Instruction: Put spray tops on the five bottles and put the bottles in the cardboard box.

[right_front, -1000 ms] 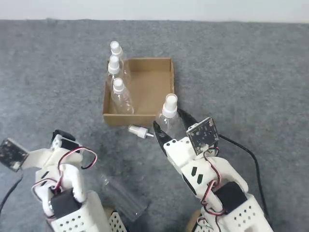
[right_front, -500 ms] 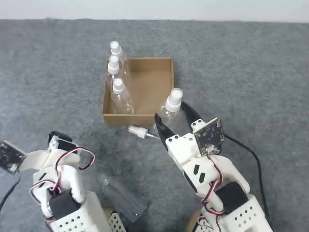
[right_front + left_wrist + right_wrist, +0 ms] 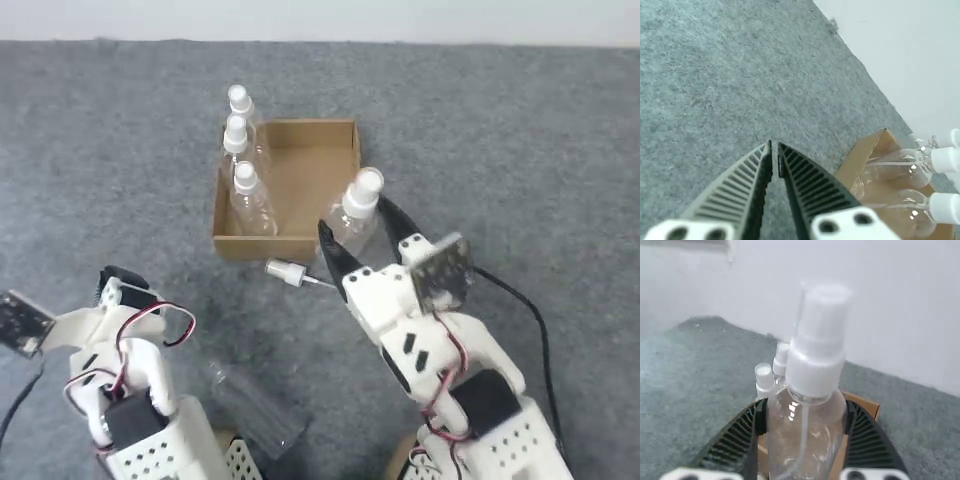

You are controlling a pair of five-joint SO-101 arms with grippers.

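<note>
Held bottle: a clear plastic bottle with a white spray top (image 3: 347,228) hangs tilted over the near corner of the box, top leaning to the right.
Grip: the right gripper (image 3: 352,218) pinches the bottle's body (image 3: 805,435), one black jaw on each side, below the shoulder.
Box: a shallow brown cardboard box (image 3: 262,246) with bare floor on the side nearest the held bottle.
Neighbours: three capped clear bottles (image 3: 248,195) stand in a row along the box's left side wall, well apart from the held one.
Risk, wall: the bottle sits right above the box's corner, so lowering it here would likely catch the base on the rim and tip it outward onto the grey carpet (image 3: 520,140).
Risk, tilt: released at this lean, it may fall over instead of standing.
Risk, slip: smooth round plastic between two jaws could rotate or slide.
Loose parts: a loose white spray top (image 3: 286,270) lies on the carpet just before the box's near wall; a low pass could knock it away.
Last bottle: an uncapped clear bottle (image 3: 255,408) lies near the arm bases.
Left gripper (image 3: 774,146): jaws pressed together, holding nothing, above carpet.
</note>
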